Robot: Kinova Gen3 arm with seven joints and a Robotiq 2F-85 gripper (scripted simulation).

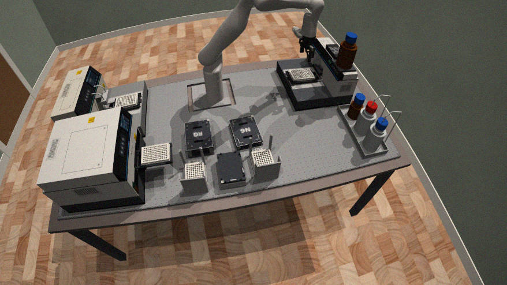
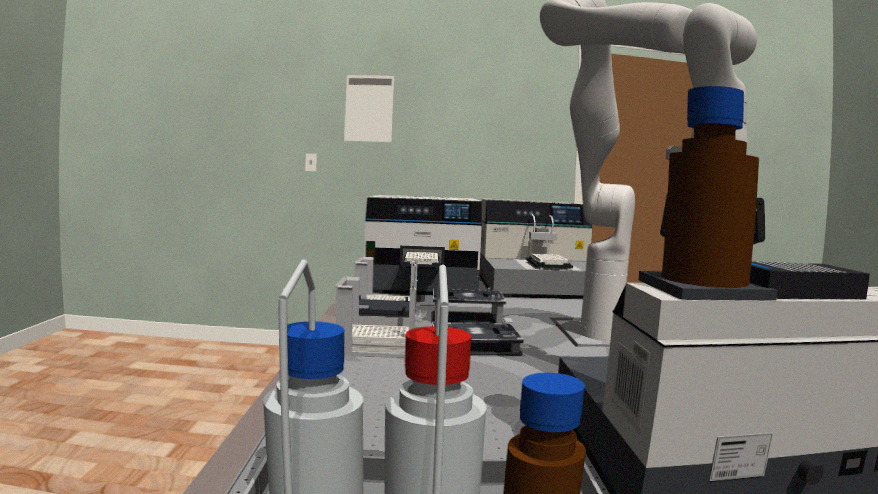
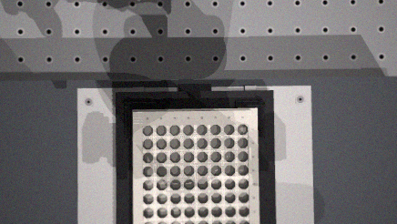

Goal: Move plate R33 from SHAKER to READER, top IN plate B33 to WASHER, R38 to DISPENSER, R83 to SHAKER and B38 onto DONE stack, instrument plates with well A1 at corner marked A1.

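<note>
While the well plate (image 1: 301, 74) lies flat in its dark frame (image 3: 122, 150) on the machine (image 1: 312, 93) at the table's (image 1: 312, 149) far right, the claw (image 1: 307, 47) hangs above the plate's far end, released wide, grasping nothing.

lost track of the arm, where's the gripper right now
In the top view, the open gripper hangs at the table's far right, above the well plate, beside the brown bottle.

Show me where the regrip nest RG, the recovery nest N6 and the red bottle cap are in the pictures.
regrip nest RG (image 1: 198, 134): top view, on its dark top face.
recovery nest N6 (image 1: 245, 131): top view, on its dark top face.
red bottle cap (image 2: 437, 354): exterior view, on the cap's side.
</note>
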